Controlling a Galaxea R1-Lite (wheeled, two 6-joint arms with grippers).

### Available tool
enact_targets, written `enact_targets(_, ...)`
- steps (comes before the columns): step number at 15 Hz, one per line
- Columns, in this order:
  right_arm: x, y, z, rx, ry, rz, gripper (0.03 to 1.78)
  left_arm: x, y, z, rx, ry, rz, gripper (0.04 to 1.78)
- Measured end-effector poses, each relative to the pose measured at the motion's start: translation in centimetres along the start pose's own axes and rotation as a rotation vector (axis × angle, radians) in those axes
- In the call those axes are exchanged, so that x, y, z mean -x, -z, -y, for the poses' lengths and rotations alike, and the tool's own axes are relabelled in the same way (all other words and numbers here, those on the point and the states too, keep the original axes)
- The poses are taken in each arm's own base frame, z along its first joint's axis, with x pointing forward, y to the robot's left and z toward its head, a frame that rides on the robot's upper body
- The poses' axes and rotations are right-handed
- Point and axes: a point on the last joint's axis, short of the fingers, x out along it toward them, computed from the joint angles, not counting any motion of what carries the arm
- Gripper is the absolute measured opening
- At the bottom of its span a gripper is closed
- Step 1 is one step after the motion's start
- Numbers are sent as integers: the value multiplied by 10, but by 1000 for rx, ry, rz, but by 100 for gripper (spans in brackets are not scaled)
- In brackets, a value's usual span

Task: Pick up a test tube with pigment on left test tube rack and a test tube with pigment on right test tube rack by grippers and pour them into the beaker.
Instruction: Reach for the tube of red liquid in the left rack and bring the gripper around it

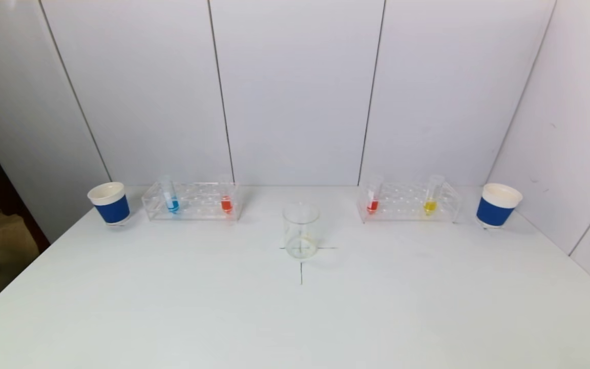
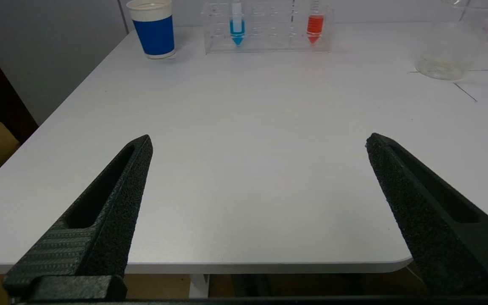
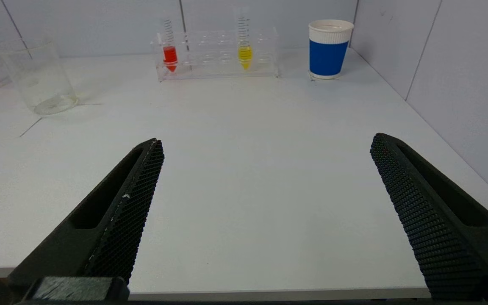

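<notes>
A clear glass beaker [image 1: 300,231] stands on a cross mark at the table's middle. At the back left, a clear rack [image 1: 192,202] holds a blue-pigment tube [image 1: 171,197] and a red-pigment tube [image 1: 226,197]. At the back right, a second rack [image 1: 410,203] holds a red-pigment tube [image 1: 373,199] and a yellow-pigment tube [image 1: 432,199]. My left gripper [image 2: 257,142] hangs open over the table's near left edge, far from its rack [image 2: 267,25]. Over the near right edge my right gripper [image 3: 265,143] is open too, far from its rack [image 3: 218,53]. Neither arm shows in the head view.
A blue-and-white paper cup [image 1: 109,203] stands left of the left rack and another cup [image 1: 498,205] right of the right rack. White wall panels close the back and right side. The table's left edge drops off to the floor.
</notes>
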Motion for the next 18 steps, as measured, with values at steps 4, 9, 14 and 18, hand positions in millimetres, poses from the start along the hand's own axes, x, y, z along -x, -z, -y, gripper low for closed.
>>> enact_targets(4,0,0,0,0,0,0,177,0,0,0,0,0,1,176)
enact_targets(9,0,0,0,0,0,0,177,0,0,0,0,0,0,176)
enact_targets(14,0,0,0,0,1,0,177,0,0,0,-4,-2,1,176)
enact_targets(18,0,0,0,0,0,0,177,5,-17,1,-56,27,49,176)
